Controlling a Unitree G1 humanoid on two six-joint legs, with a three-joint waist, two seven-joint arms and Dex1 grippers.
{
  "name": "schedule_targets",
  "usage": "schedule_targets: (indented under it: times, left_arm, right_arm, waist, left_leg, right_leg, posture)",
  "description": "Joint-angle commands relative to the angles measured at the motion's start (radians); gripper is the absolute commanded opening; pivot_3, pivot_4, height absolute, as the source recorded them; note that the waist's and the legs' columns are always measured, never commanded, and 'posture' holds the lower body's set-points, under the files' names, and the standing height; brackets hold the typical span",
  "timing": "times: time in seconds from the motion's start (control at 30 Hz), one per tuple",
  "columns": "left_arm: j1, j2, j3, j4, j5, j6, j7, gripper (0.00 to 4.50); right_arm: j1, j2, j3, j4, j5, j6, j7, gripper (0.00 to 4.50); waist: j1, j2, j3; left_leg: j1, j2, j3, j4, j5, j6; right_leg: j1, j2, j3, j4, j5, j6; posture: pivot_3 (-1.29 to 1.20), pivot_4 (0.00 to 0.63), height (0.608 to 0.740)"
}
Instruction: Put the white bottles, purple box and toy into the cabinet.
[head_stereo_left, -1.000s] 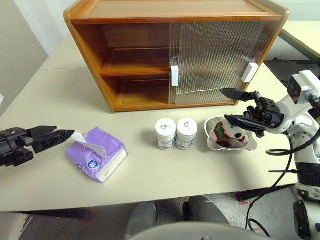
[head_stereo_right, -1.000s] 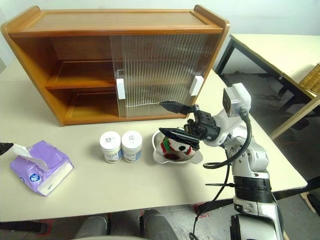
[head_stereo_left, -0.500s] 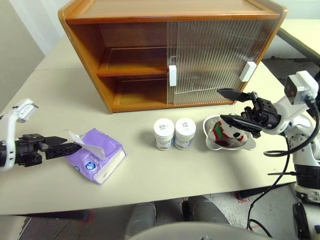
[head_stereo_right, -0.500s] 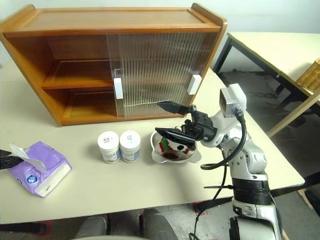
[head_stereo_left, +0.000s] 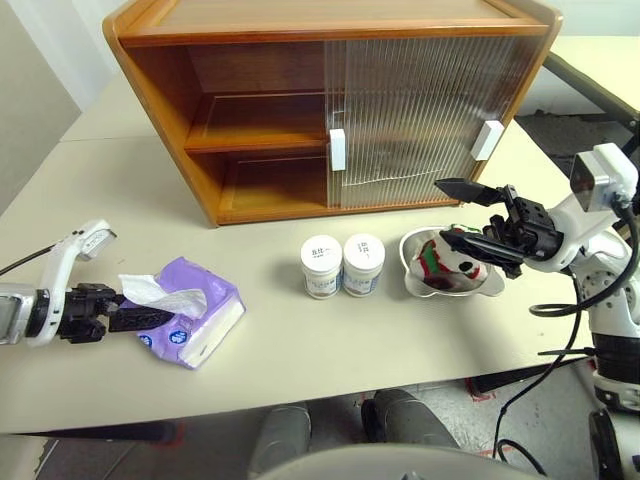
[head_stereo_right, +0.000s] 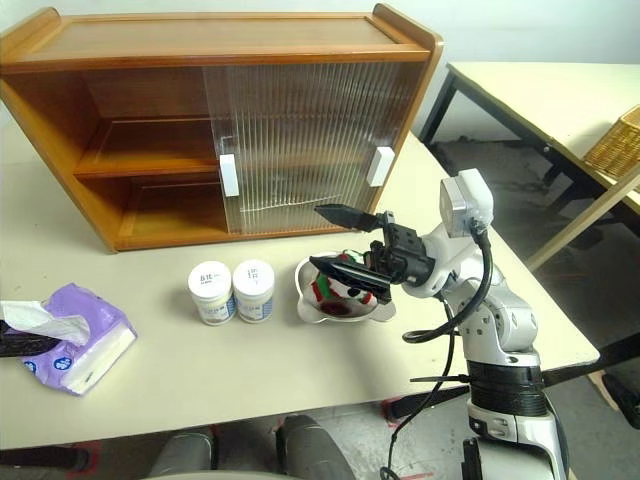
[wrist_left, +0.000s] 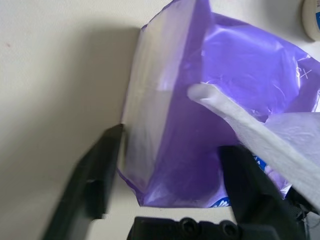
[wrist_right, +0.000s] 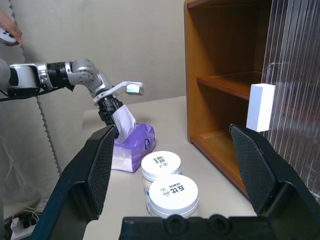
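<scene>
1. Plainly, the left gripper has its two fingers apart, one on each side of the purple box. They straddle the pack's near end, and I cannot tell whether either pad presses the wrapper yet. The pack is soft, so a squeeze this near the end could crumple it or let it slide out forward.
2. White tissue stands up from the pack just by the jaws. A finger catching it would likely drag a sheet loose instead of lifting the box.
3. The right gripper hangs with its jaws wide and empty, just above the white bowl where the toy lies. Any drop of that arm could knock the bowl.
4. The white bottles stand touching each other between pack and bowl. A low carry of the pack toward the cabinet could tip them.
5. Only the left half of the cabinet is uncovered. The ribbed doors cover the rest, so a wide approach would hit a door or its white handle.
</scene>
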Motion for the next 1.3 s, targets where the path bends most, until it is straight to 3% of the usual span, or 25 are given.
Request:
schedule_targets:
  times: [0.03,0.27,0.33,0.6,0.77,1.13,1.3]
  left_arm:
    - [-0.023,-0.053,0.012,0.028,-0.002,0.007,-0.005,2.51]
    - [-0.025,-0.1,0.061,0.028,-0.028,0.025,-0.026,0.36]
    - [-0.021,-0.118,0.094,0.019,-0.051,0.046,-0.028,0.02]
    - [0.026,-0.255,0.351,-0.098,-0.206,0.197,0.082,0.0]
    - [-0.016,-0.391,0.53,-0.204,-0.318,0.322,0.288,0.0]
    - [-0.212,-0.68,0.685,-0.426,-0.526,0.431,0.842,0.0]
    - [-0.29,-0.746,0.681,-0.452,-0.633,0.393,1.071,0.0]
  right_arm:
    - [-0.005,-0.002,0.004,-0.006,0.002,-0.001,0.004,4.5]
    - [-0.012,-0.004,0.002,0.028,-0.006,-0.017,0.028,4.5]
    - [-0.012,-0.005,0.001,0.034,-0.007,-0.021,0.034,4.5]
    - [-0.008,-0.006,-0.003,0.051,-0.007,-0.033,0.055,4.5]
    - [-0.002,-0.002,-0.006,0.066,-0.004,-0.049,0.082,4.5]
    - [-0.002,0.006,0.001,0.107,-0.015,-0.077,0.119,4.5]
    - [-0.01,0.001,-0.002,0.129,-0.018,-0.083,0.139,4.5]
  waist:
    - [0.0,0.0,0.0]
    - [0.0,0.0,-0.001]
    - [0.0,-0.001,-0.001]
    - [-0.002,-0.001,-0.001]
    - [-0.001,-0.001,-0.002]
    - [0.005,-0.001,0.0]
    - [0.008,-0.004,0.001]
  left_leg:
    - [0.0,0.0,0.0,0.0,0.0,0.0]
    - [0.0,0.0,0.0,0.001,0.003,0.002]
    - [0.0,0.0,0.0,0.0,0.003,0.002]
    - [0.0,0.0,0.002,0.0,0.006,0.005]
    - [0.001,0.0,0.002,0.0,0.01,0.005]
    - [0.021,-0.002,0.005,0.0,0.012,0.005]
    - [0.026,-0.003,0.005,0.0,0.012,0.005]
  right_leg:
    - [0.0,0.0,0.0,0.0,0.0,0.0]
    - [0.001,-0.001,0.0,0.0,0.003,0.001]
    - [0.0,-0.001,0.0,0.0,0.003,0.0]
    - [0.001,-0.001,0.0,0.0,0.005,0.0]
    - [0.003,-0.001,0.0,0.0,0.006,0.002]
    - [0.024,0.0,0.001,-0.001,0.001,0.015]
    - [0.029,0.0,0.001,-0.001,0.001,0.016]
  posture:
    - [-0.06,0.048,0.74]
    - [-0.05,0.044,0.74]
    - [-0.05,0.044,0.74]
    - [-0.04,0.047,0.74]
    - [-0.04,0.048,0.74]
    - [-0.03,0.042,0.74]
    - [-0.02,0.04,0.74]
